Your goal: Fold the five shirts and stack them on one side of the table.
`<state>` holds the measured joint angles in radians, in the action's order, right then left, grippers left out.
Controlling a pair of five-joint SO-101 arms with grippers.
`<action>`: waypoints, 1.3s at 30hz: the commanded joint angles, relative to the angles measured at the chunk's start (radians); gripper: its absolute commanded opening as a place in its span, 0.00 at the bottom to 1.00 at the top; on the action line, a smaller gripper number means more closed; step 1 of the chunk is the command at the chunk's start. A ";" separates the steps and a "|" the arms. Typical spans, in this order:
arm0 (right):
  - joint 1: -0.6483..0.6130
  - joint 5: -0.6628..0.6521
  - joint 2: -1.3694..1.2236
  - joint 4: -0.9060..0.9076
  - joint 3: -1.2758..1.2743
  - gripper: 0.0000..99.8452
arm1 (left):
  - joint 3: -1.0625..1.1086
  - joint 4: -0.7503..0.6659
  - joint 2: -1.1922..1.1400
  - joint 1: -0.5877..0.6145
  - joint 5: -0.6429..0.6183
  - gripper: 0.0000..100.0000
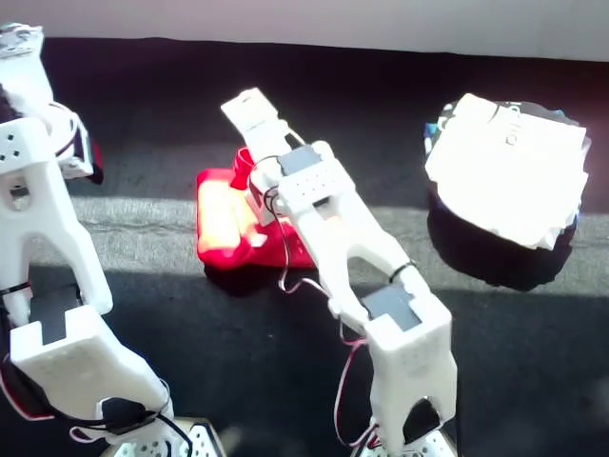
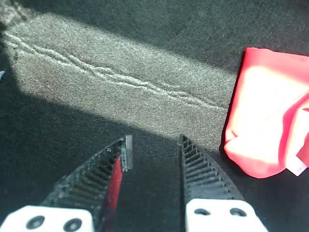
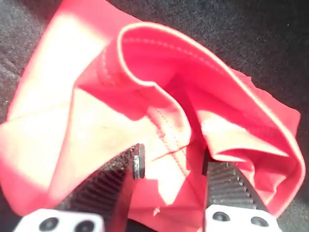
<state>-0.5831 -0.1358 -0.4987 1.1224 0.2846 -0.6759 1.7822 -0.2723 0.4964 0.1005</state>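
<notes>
— Where is your right gripper?
— Your right gripper (image 3: 174, 164) is spread open right over the red shirt (image 3: 87, 116), fingers on either side of a raised fold, holding nothing.
— And your left?
— Your left gripper (image 2: 154, 145) is also open and empty, over the dark table (image 2: 120, 87) just beside the red shirt. The stack of folded shirts (image 1: 509, 167), white on top, lies well apart from the red shirt, on the side away from your left gripper.
</notes>
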 commanded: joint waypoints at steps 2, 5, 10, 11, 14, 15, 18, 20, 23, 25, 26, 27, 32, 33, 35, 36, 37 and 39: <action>0.035 0.006 -0.061 0.070 0.179 0.09 | -0.004 -0.002 0.054 0.015 0.008 0.16; 0.074 0.006 -0.091 0.079 0.228 0.02 | -0.005 -0.002 0.056 0.010 0.006 0.16; 0.165 0.006 -0.085 0.168 0.262 0.01 | -0.005 -0.009 0.051 0.010 0.006 0.16; 0.179 0.006 -0.076 0.205 0.275 0.01 | -0.004 -0.009 0.050 0.010 0.006 0.16; 0.203 0.006 -0.035 0.306 0.303 0.01 | -0.005 -0.023 0.050 0.010 0.006 0.16; 0.205 0.006 -0.018 0.338 0.306 0.01 | -0.005 -0.032 0.050 0.010 0.006 0.16; 0.206 0.003 0.028 0.429 0.303 0.01 | -0.004 -0.048 0.050 0.010 0.006 0.16; 0.206 0.003 0.045 0.492 0.303 0.01 | -0.004 -0.049 0.050 0.010 0.006 0.16; 0.213 0.003 0.045 0.568 0.302 0.01 | -0.004 -0.048 0.051 0.010 0.006 0.16; 0.229 0.003 0.044 0.591 0.300 0.01 | -0.004 -0.046 0.051 0.010 0.006 0.16; 0.239 0.003 0.044 0.598 0.300 0.01 | -0.004 -0.046 0.053 0.010 0.006 0.16; 0.249 0.003 0.044 0.602 0.300 0.01 | -0.004 -0.044 0.056 0.010 0.006 0.16; 0.268 0.003 0.045 0.621 0.302 0.02 | -0.004 -0.044 0.056 0.010 0.006 0.16; 0.269 0.003 0.048 0.634 0.302 0.03 | -0.004 -0.044 0.056 0.010 0.006 0.16; 0.274 0.005 0.059 0.641 0.311 0.09 | -0.004 -0.044 0.056 0.010 0.006 0.16; 0.285 0.006 0.074 0.641 0.311 0.12 | -0.004 -0.044 0.056 0.010 0.006 0.16; 0.295 0.008 0.096 0.641 0.311 0.14 | -0.004 -0.044 0.056 0.010 0.006 0.16; 0.309 0.009 0.142 0.638 0.315 0.16 | -0.004 -0.046 0.056 0.010 0.006 0.16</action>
<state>-0.3007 -0.1358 -0.4803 1.7484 0.5455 -0.6759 1.7438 -0.2723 0.5056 0.1051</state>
